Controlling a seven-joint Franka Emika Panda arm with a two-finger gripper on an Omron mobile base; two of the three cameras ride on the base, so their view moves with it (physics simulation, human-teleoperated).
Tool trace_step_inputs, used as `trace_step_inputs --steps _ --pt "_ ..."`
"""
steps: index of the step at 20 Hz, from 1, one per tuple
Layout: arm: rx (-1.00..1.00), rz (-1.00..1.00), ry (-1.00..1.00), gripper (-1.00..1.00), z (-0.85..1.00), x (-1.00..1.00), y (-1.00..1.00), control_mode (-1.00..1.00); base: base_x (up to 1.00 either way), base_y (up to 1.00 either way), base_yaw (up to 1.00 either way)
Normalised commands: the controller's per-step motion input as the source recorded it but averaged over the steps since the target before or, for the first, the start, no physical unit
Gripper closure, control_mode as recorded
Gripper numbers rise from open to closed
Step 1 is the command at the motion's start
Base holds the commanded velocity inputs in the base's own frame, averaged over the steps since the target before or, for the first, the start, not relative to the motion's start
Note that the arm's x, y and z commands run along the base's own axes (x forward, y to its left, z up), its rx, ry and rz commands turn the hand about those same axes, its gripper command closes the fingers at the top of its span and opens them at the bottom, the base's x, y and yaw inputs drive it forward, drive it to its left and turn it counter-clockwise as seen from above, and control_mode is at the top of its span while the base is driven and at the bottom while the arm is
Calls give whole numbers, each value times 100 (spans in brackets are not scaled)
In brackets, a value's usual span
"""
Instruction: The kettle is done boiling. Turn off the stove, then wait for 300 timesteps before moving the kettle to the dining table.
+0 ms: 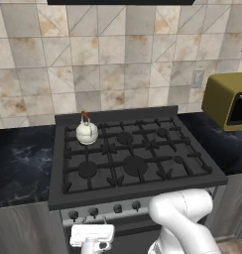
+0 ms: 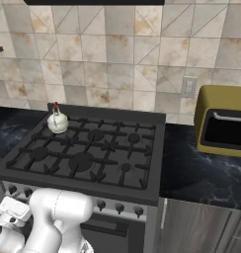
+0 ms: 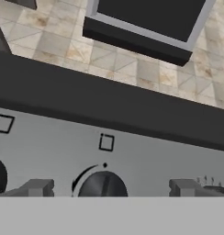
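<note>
Both base cameras looked forward and down from behind the arm, left and right, sharing the stove (image 1: 133, 158). The hand camera faced a knob (image 3: 103, 186) closely.

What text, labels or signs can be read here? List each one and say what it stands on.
No readable words, brands or numbers.
Stove front panel: small square outlines above the knobs, no text in them.
Same panel: fine tick marks beside the right-hand knob, too small to read.
Kettle: no label visible.
Toaster oven: no label visible.
</note>
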Motion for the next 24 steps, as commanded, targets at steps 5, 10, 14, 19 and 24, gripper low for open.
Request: trace_step_inputs --steps 5,10,14,19,24 --pt "12 20 -2 -100 -6 -31 -1 -100 0 0 0" --pt "14 7 -10 -100 5 -41 -12 -100 0 0 0" --pt "15 3 -11 -100 36 -20 -8 -100 0 0 0" --pt "13 0 -10 -100 54 -3 0 -100 0 0 0" --pt "14 0 -9 -100 55 -9 -1 -100 0 0 0"
